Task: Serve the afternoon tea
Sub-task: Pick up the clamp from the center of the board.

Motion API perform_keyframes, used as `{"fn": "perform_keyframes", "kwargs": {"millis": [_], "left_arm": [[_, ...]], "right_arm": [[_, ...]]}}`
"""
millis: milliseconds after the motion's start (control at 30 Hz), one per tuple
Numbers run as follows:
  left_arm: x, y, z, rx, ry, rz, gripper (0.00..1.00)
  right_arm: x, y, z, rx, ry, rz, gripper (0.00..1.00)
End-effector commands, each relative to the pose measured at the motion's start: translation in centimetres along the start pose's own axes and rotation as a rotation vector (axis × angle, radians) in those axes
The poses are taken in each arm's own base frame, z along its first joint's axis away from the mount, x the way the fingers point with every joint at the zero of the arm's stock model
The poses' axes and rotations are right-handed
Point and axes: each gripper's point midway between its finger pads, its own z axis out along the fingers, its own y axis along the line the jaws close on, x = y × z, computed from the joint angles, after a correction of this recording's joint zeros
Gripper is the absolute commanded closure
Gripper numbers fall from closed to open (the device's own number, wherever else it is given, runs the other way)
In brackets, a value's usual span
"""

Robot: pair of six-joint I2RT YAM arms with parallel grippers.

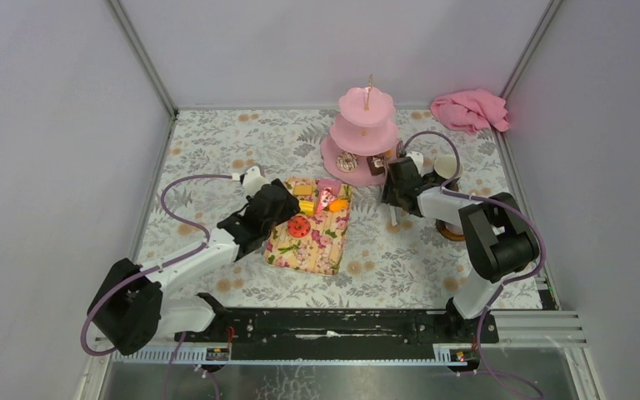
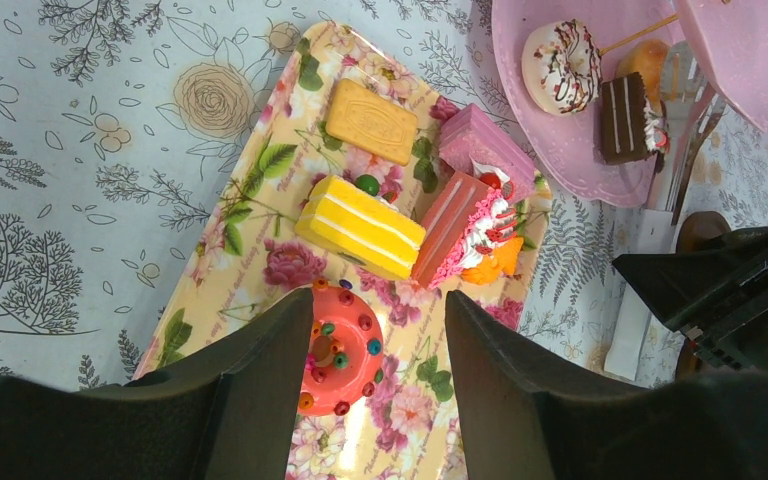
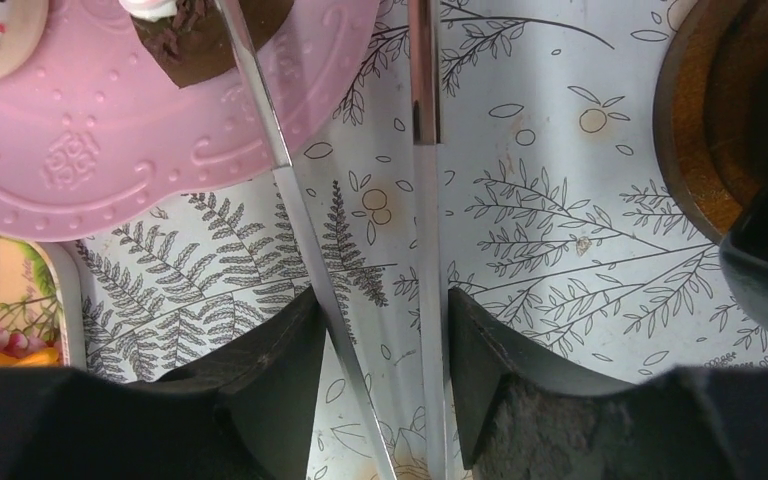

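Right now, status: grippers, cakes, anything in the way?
Left gripper open over red doughnut cake on floral tray. Right gripper grips tongs at chocolate cake on pink stand. Nothing seen blocking.

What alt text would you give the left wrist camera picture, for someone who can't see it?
The black left claw hangs open over a red ring cake with coloured dots on a floral tray. Behind it lie a yellow slice, a pink-and-red slice and a biscuit; top right, a pink stand holds a white doughnut and a chocolate slice.
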Motion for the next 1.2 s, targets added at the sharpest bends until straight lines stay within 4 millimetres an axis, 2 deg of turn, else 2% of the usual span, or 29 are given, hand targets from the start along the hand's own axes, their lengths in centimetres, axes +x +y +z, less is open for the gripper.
{"fn": "perform_keyframes", "kwargs": {"millis": [0, 600, 1167], "left_arm": [[-1.2, -1.4, 0.1, 0.041, -0.038, -0.011, 0.41], [-1.4, -1.8, -0.2, 0.056, -0.035, -0.021, 0.41], [-1.6, -2.0, -0.5, 0.061, -0.033, -0.029, 0.41]], "right_arm": [[-1.0, 0.0, 0.1, -0.007, -0.045, 0.027, 0.50], [-3.7, 0.2, -2.7, -0.054, -0.152, 0.023, 0.51], [-4.5, -0.7, -4.5, -0.040, -0.212, 0.034, 0.55]]}}
